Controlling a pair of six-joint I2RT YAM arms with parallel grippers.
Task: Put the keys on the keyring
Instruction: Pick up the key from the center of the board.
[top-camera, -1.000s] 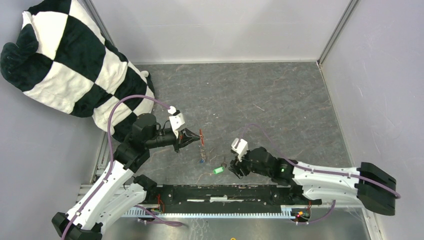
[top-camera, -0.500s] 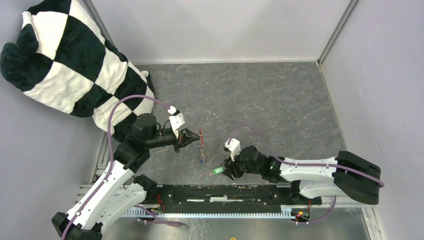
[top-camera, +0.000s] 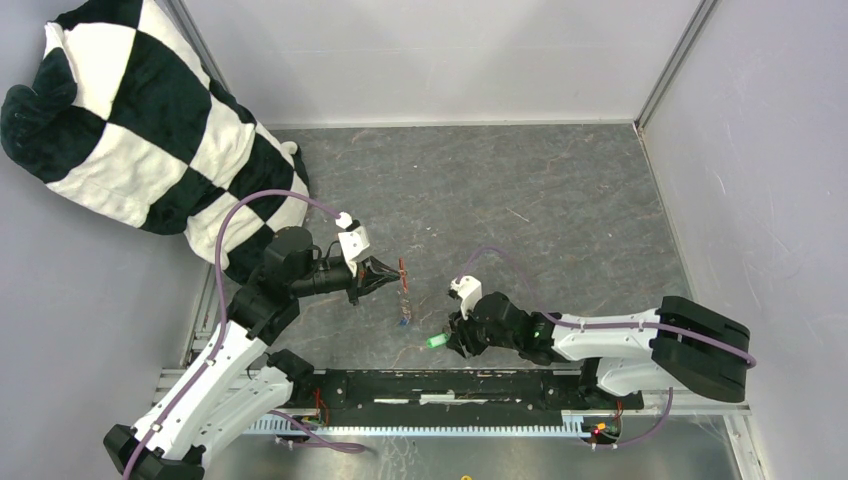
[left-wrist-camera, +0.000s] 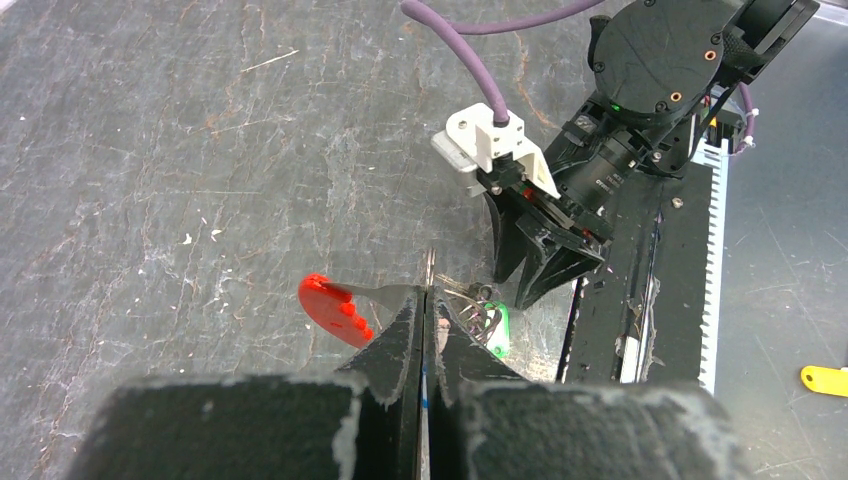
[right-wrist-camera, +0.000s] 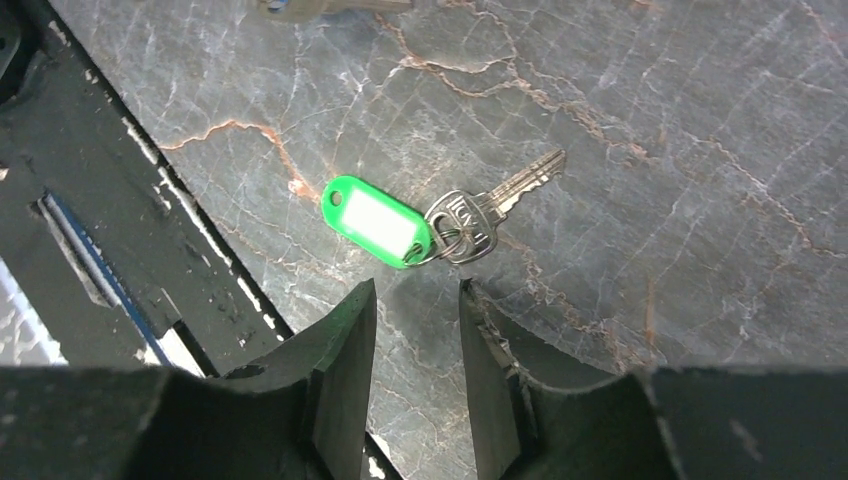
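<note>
**Keyring clenched in the left jaws, green key lying before the parted right jaws**

The green key (right-wrist-camera: 378, 222) is seen flat on the grey, veined surface (top-camera: 540, 200), its silver blade angled away from its tag. The right jaws are parted with nothing between them. They are set just short of the green key, whose tag lies ahead of the gap. Just beyond the green key, toward the left arm's side, the left jaws are clenched on the thin ring of the keyring (left-wrist-camera: 335, 308), whose red tag juts out to one side. A blue key (top-camera: 403, 321) is seen between that red tag and the green key; whether it is threaded on the ring cannot be told. A black rail (top-camera: 450, 385) runs just on the near side of the green key. Open surface is left on its far side, up to the white walls (top-camera: 440, 60). A chequered cushion (top-camera: 130, 120) lies well apart, far left of the green key.
</note>
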